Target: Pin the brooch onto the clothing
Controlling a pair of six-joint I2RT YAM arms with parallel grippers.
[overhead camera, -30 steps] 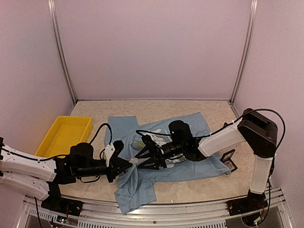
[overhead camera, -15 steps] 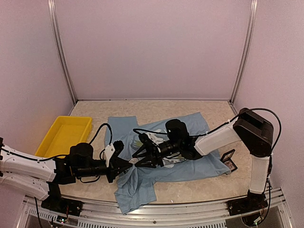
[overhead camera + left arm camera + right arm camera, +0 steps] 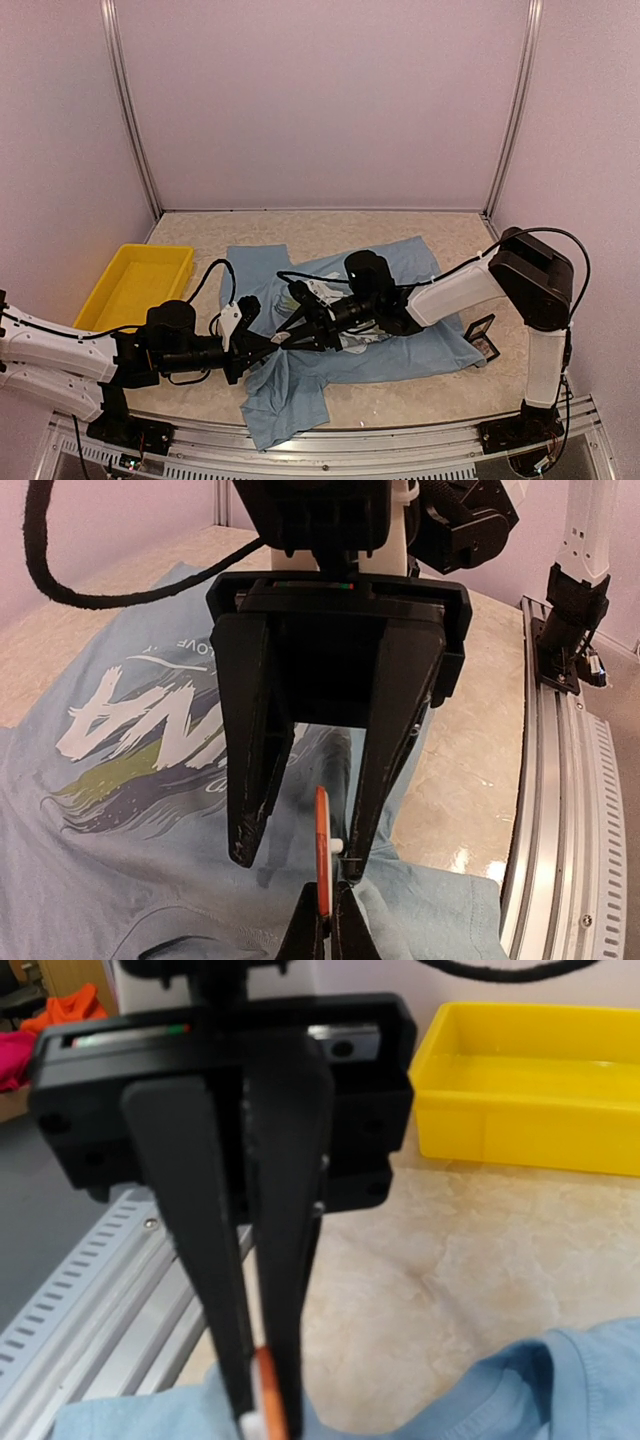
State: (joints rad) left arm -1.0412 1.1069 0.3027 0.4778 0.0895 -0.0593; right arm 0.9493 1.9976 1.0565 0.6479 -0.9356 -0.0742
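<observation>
Fingers (image 3: pixel 346 935) of the left gripper (image 3: pixel 322 912) are pinched tight on the brooch (image 3: pixel 321 848), a thin orange disc held on edge with a little white bit on its side. The right gripper (image 3: pixel 298 862) points at it from the right, jaws apart and straddling the disc. One tip is right up against that white bit, so it's not squeezing anything as far as I can see.

All of this is just above the near-left part of the shirt (image 3: pixel 290 405). The shirt lies spread on the middle of the table (image 3: pixel 330 225), print (image 3: pixel 130 720) up, with its near-left corner a bit rumpled and reaching the near edge. The table is beige and marbled-looking.

A yellow tray (image 3: pixel 140 285) sits on the left, off the shirt. There's a small black thing (image 3: pixel 482 335) at the shirt's right edge, can't tell what it is. A metal rail (image 3: pixel 350 462) runs along the near edge. Pale lilac walls (image 3: pixel 320 100) close in three sides, with metal posts (image 3: pixel 130 110) in the far corners.
</observation>
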